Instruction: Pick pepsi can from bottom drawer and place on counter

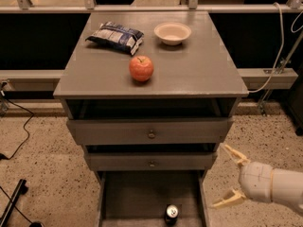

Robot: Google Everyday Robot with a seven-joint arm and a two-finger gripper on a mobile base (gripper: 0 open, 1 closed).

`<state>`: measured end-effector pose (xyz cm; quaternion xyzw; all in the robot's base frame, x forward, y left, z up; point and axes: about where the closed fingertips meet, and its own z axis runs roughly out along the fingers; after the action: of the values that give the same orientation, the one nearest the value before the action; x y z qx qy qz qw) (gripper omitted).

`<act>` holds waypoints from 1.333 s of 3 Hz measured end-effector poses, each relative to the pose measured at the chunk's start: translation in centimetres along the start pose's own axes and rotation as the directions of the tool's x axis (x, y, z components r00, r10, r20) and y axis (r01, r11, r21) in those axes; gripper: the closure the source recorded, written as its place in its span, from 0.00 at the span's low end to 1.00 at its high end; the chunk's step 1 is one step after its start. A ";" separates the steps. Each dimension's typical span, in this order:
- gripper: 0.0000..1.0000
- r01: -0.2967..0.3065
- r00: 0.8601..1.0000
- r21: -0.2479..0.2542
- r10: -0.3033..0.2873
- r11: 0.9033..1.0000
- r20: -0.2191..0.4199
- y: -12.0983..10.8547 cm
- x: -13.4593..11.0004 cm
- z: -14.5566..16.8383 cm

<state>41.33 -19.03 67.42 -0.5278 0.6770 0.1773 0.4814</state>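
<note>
The end effector (220, 176), fingers spread wide and gripping nothing, is hovering at lower right, just beside the cabinet's right edge and about level with the bottom drawer (102, 200). That drawer is standing pulled out, and the can (171, 213) is sitting upright on its dark floor, right of centre toward the near end, apart from the end effector. Above it, two knobbed drawers (151, 132) are sitting one over the other. The worktop (199, 70) is carrying an apple (141, 68) near its front, a bag (115, 35) at back left and a bowl (173, 32) at back right.
</note>
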 end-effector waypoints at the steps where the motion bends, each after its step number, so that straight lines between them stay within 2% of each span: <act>1: 0.00 -0.005 1.000 -0.020 0.006 1.000 0.020 1.7 5.1 2.4; 2: 0.00 0.040 0.999 -0.088 -0.042 0.995 -0.018 4.4 8.5 6.1; 3: 0.00 0.033 0.999 -0.140 -0.034 0.990 -0.004 7.5 10.6 9.4; 4: 0.00 0.026 1.000 -0.143 -0.027 0.989 0.000 7.7 10.8 9.7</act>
<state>39.21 -14.76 51.70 -0.5701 0.6558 0.2185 0.4440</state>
